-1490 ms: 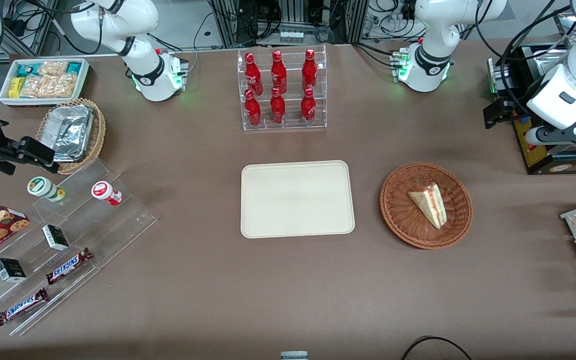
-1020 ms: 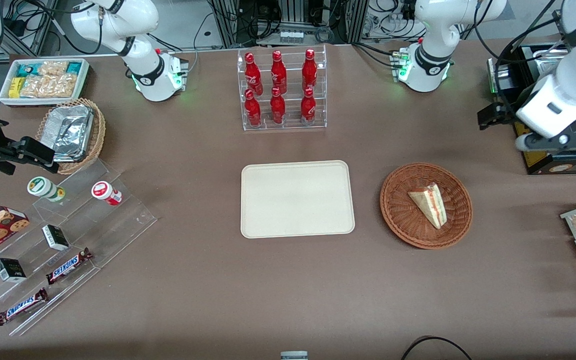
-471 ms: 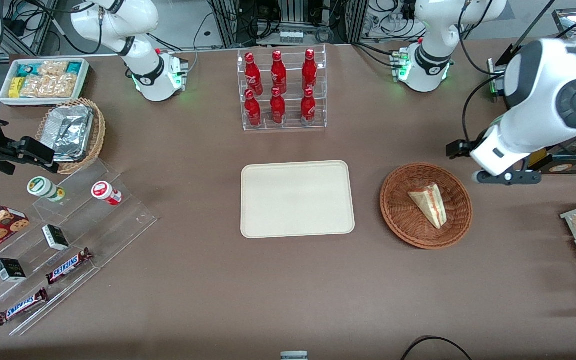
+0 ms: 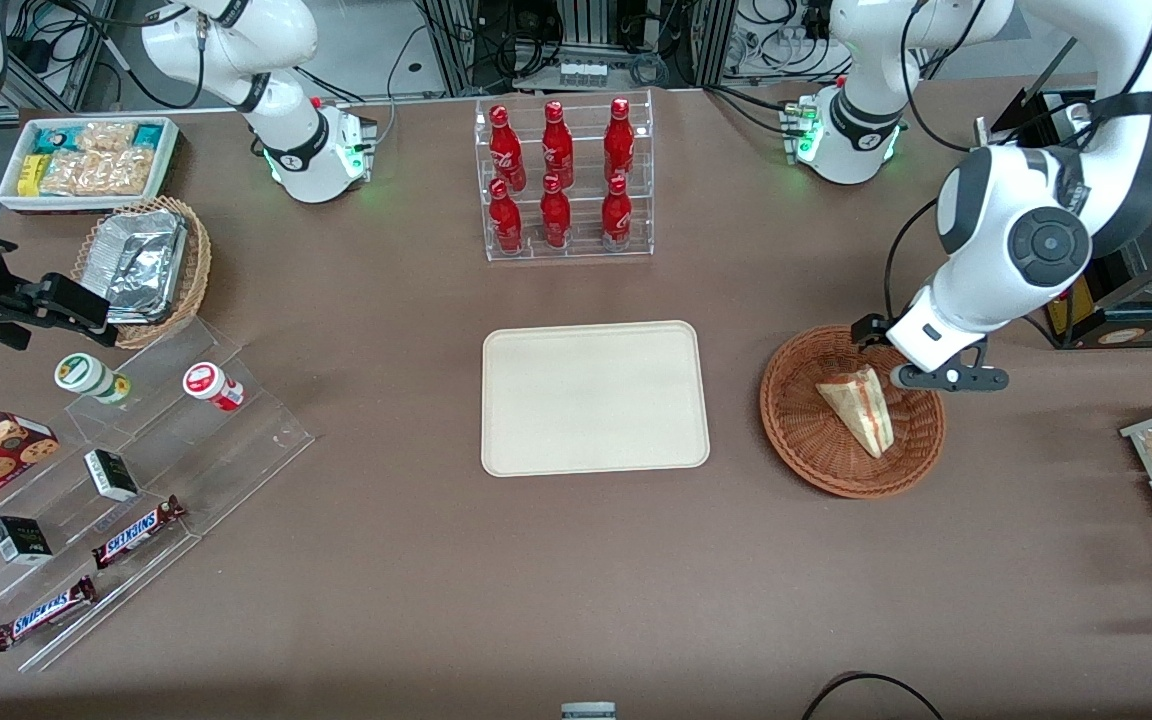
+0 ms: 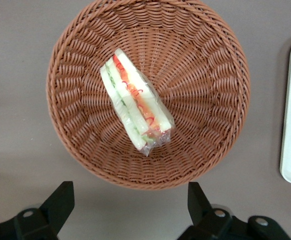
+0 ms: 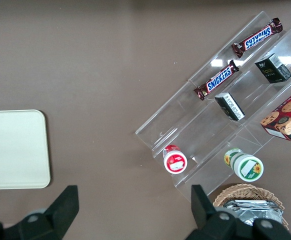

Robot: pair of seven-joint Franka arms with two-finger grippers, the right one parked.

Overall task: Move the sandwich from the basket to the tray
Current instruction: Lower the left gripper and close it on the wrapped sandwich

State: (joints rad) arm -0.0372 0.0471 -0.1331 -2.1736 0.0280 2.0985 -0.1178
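Sandwich (image 5: 136,102) untouched in basket (image 5: 210,50), tray (image 4: 595,398) bare. My end effector (image 5: 130,210) hovers above basket edge, fingers spread wide. Grasp, lift, transfer all remain.

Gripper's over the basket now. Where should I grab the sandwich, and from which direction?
Come straight down with the open gripper, fingers across the two flat bread faces, probably near the thick middle of the sandwich. It lies edge-up in the basket, filling layers facing upward, so the faces are reachable from above.
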